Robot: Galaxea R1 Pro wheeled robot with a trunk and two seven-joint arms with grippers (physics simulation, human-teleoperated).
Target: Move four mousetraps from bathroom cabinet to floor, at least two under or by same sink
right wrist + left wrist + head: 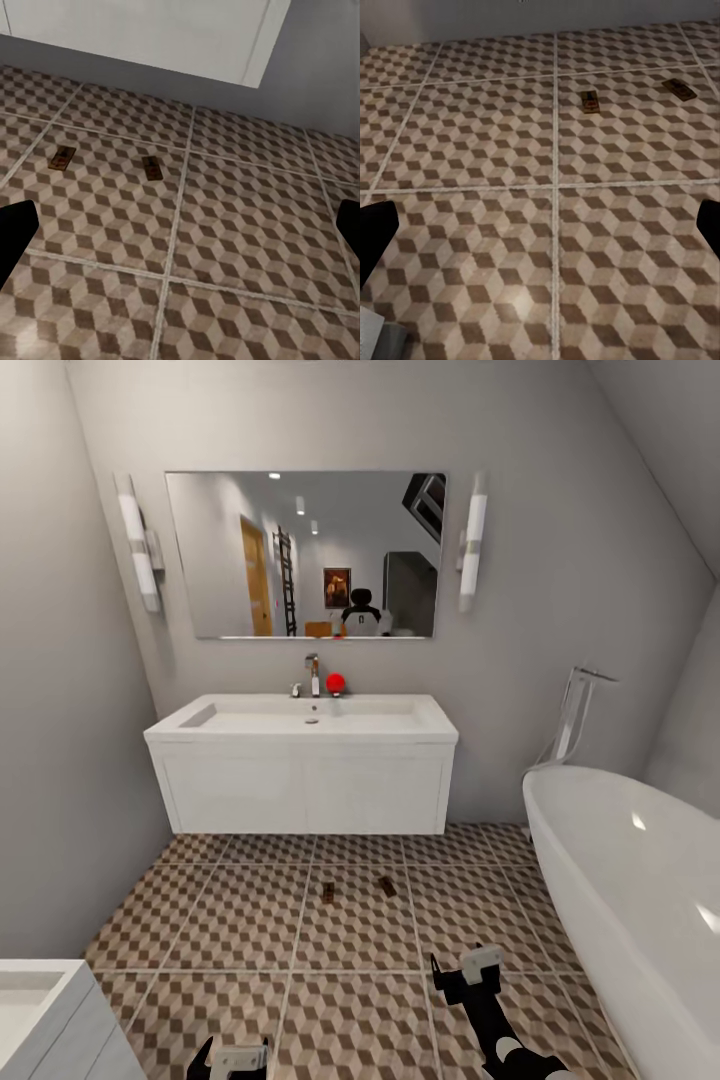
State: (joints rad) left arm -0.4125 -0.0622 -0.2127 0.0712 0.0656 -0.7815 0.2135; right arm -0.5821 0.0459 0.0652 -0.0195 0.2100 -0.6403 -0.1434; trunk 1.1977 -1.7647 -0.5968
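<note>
Two mousetraps (327,892) (386,884) lie flat on the cube-patterned bathroom floor (240,920), just in front of the white wall-hung bathroom sink (305,775). My right gripper (462,968) hovers open over the tiles, nearer me and to the right of them. At the bottom edge my left gripper (235,1055) is open too. In the left wrist view the left gripper (540,232) holds nothing, and the mousetraps (590,102) (679,89) lie ahead. The right gripper (180,232) is empty as well, with both mousetraps (60,157) (152,167) ahead. The cabinet is in view.
A white oval bathtub (640,900) with a floor-standing tap (578,710) fills the right side. A white unit corner (40,1010) juts in at the lower left. A small red object (335,682) sits by the chrome tap (312,675). Grey walls close both sides.
</note>
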